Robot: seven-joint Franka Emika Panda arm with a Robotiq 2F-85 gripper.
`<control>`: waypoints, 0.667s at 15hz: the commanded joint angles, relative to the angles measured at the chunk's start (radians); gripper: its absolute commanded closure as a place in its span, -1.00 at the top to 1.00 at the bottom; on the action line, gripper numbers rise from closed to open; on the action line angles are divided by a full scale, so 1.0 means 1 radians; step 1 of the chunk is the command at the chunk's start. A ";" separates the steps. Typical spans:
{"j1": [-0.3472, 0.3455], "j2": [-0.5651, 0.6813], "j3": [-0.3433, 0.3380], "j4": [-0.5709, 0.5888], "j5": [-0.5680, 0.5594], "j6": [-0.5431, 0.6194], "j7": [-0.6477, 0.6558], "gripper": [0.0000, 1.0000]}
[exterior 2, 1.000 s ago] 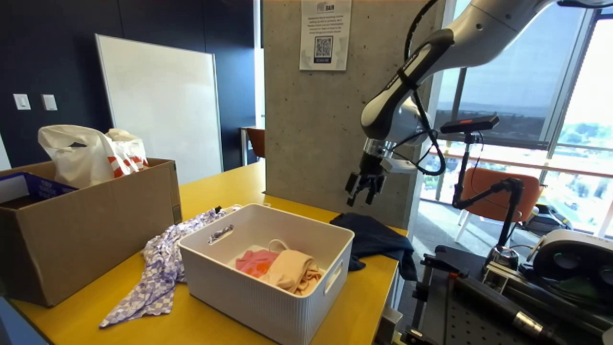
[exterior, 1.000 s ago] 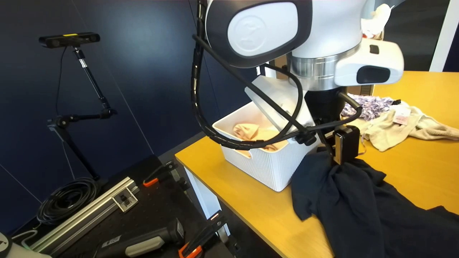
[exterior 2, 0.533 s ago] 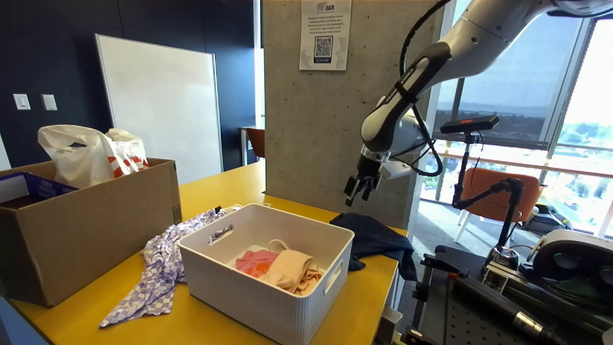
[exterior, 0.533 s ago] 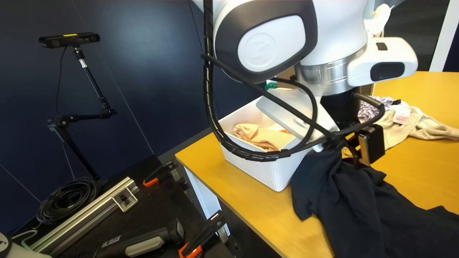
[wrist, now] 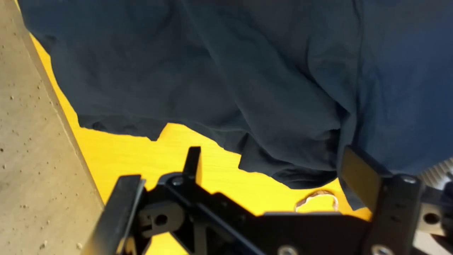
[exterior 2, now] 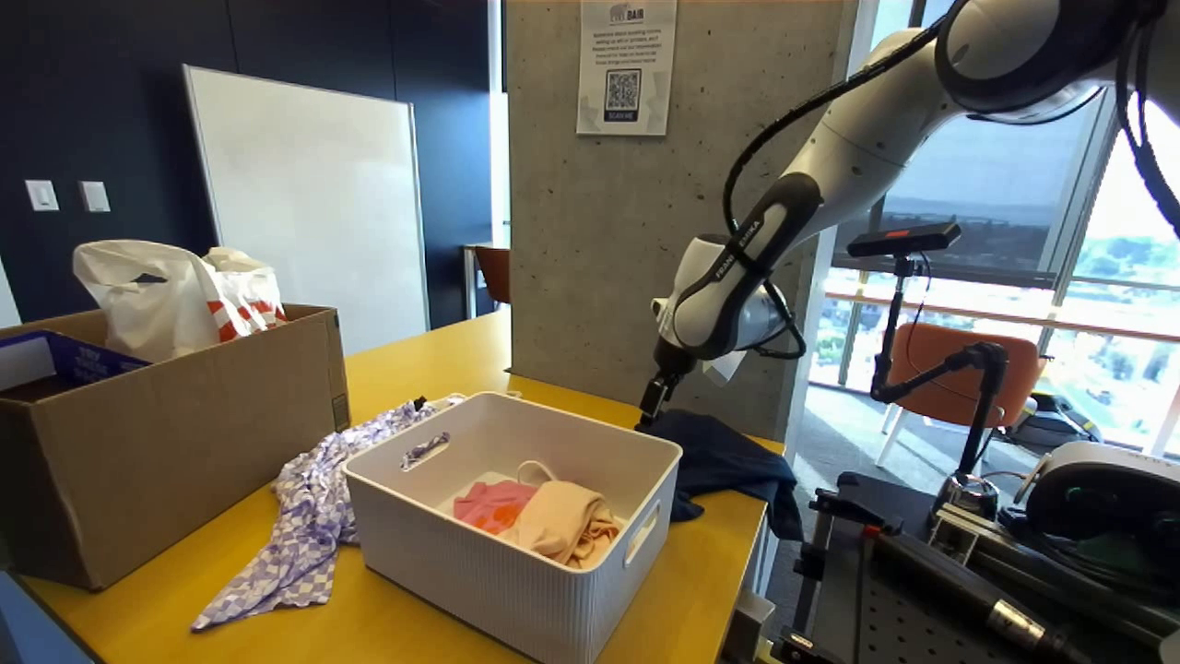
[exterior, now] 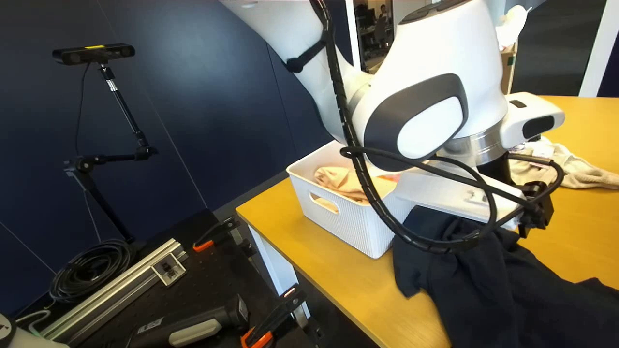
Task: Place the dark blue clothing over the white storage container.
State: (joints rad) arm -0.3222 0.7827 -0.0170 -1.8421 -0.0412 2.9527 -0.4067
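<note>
The dark blue clothing lies rumpled on the yellow table beside the white container, in both exterior views. It fills the upper part of the wrist view. The white storage container stands upright and open at the top, and also shows in an exterior view. Its ribbed side shows at the right edge of the wrist view. My gripper is open and empty. Its right finger overlaps the clothing's edge in view; its left finger is over bare table. In an exterior view the gripper is at the clothing's far edge.
Pink cloth and peach cloth lie in the container. A checkered purple cloth and a cardboard box stand beyond it. A concrete pillar rises close to the gripper. A beige garment lies on the table.
The arm has moved down, and the gripper has come lower, to the clothing's edge. The wrist has tilted. The clothing and the container have not moved.
</note>
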 commanded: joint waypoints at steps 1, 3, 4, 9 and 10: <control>-0.118 0.014 0.109 0.042 -0.087 0.023 -0.158 1.00; -0.208 0.011 0.206 0.033 -0.105 0.021 -0.260 1.00; -0.265 0.021 0.271 0.036 -0.099 0.016 -0.320 1.00; -0.541 0.119 0.599 0.087 -0.012 -0.097 -0.603 1.00; -0.583 0.139 0.645 0.103 0.011 -0.149 -0.649 1.00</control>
State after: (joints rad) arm -0.7721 0.8423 0.4734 -1.8050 -0.0928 2.9053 -0.8808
